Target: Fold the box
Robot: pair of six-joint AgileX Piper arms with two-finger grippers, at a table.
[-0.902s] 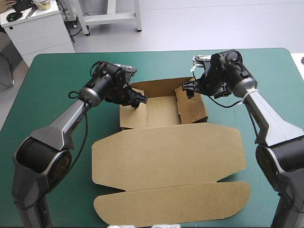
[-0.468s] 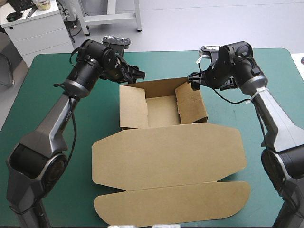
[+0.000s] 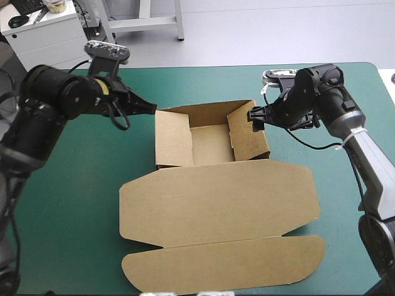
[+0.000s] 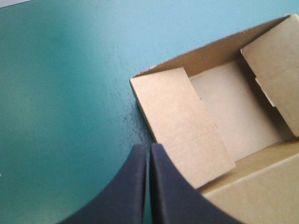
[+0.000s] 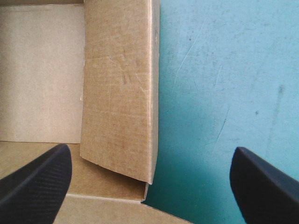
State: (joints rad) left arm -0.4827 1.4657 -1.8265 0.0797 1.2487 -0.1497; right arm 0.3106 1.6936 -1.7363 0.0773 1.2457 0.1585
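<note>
**L gripper** (image 3: 150, 108): my fingers are pressed together, tips meeting in one point, nothing held. Pos.: over bare cover (image 3: 68, 203), just outside the box (image 3: 216, 197) at its far-left corner, tips aimed at that corner. Per L wrist view, the tips sit next to the L wall (image 4: 184, 119). Contact w/ the board: cannot tell.

**R gripper** (image 3: 253, 117): my fingers are spread wide, nothing pinched. Pos.: above the R wall (image 5: 119, 88). Per R wrist view, the wall's outer edge runs approx. midway between the fingers, w/ box interior on one side and cover on the other. Contact: cannot tell.

**Box:** centre of table.
- Tray section lies toward the far edge, w/ far wall up.
- L and R walls are raised and lean inward over the floor (image 3: 210, 145).
- Lid (image 3: 222, 206) lies flat on the cover toward the near edge.
- Its end flap (image 3: 222, 265) also lies flat, nearest me.
</note>
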